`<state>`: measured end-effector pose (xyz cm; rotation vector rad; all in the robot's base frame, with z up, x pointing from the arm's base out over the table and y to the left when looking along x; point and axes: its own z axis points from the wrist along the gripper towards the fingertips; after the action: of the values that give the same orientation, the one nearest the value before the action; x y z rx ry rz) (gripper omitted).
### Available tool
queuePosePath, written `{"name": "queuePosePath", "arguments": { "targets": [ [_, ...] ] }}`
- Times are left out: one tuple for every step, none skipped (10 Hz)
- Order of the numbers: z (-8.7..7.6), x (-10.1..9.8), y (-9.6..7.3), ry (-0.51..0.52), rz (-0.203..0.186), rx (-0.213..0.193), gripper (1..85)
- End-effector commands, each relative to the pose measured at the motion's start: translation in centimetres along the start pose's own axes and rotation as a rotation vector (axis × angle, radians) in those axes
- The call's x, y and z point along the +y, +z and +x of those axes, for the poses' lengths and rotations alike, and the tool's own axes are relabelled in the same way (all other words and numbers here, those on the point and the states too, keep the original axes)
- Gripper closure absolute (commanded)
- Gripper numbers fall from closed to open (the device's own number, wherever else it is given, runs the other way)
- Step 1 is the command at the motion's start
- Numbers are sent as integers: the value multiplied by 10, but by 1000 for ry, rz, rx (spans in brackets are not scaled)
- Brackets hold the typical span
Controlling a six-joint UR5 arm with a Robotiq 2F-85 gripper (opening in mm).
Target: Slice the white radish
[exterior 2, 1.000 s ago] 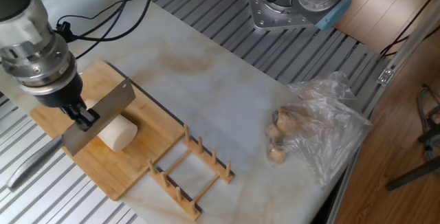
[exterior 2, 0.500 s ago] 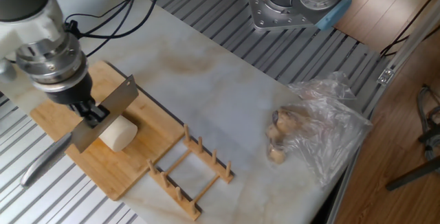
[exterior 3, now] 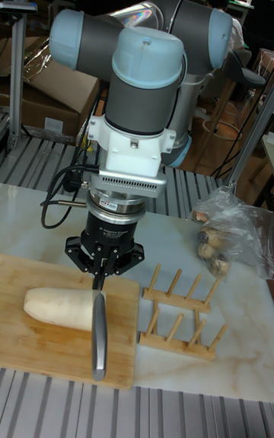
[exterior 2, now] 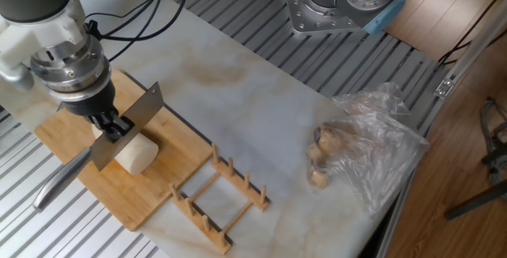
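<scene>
The white radish (exterior 3: 59,306) lies whole on the bamboo cutting board (exterior 3: 46,347); only its cut end (exterior 2: 136,156) shows in the fixed view, the rest hidden by the knife. My gripper (exterior 2: 112,125) is shut on a cleaver-style knife (exterior 2: 127,125) held above the radish. The blade (exterior 3: 99,316) hangs edge-down over the radish's right end, with the grey handle (exterior 2: 59,180) sticking out toward the table's front edge. In the tall fixed view the gripper (exterior 3: 100,274) sits just above the radish's right end.
A wooden dish rack (exterior 2: 218,199) stands right of the board. A clear plastic bag with brownish lumps (exterior 2: 356,151) lies at the right. The arm's base (exterior 2: 337,5) is bolted at the back. Cables (exterior 2: 135,20) trail near the wrist.
The gripper and knife have shifted to the right and slightly back, bringing the blade over the radish's end. The radish has not moved.
</scene>
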<state>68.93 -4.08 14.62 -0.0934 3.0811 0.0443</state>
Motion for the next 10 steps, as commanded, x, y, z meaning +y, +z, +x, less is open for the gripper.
{"name": "queuePosePath", "arguments": {
  "targets": [
    [0,2,5,10,-26,-16,843],
    [0,3,6,15,-32,-18,843],
    [0,5,4,21,-35,-18,843],
    [-1,4,5,22,-31,-21,843],
    [-2,4,6,24,-31,-23,843],
    [-3,4,6,24,-31,-24,843],
    [-3,4,7,24,-31,-24,843],
    [-3,3,7,24,-31,-24,843],
    [-2,4,7,24,-32,-24,843],
    [-1,4,6,25,-32,-24,843]
  ]
}}
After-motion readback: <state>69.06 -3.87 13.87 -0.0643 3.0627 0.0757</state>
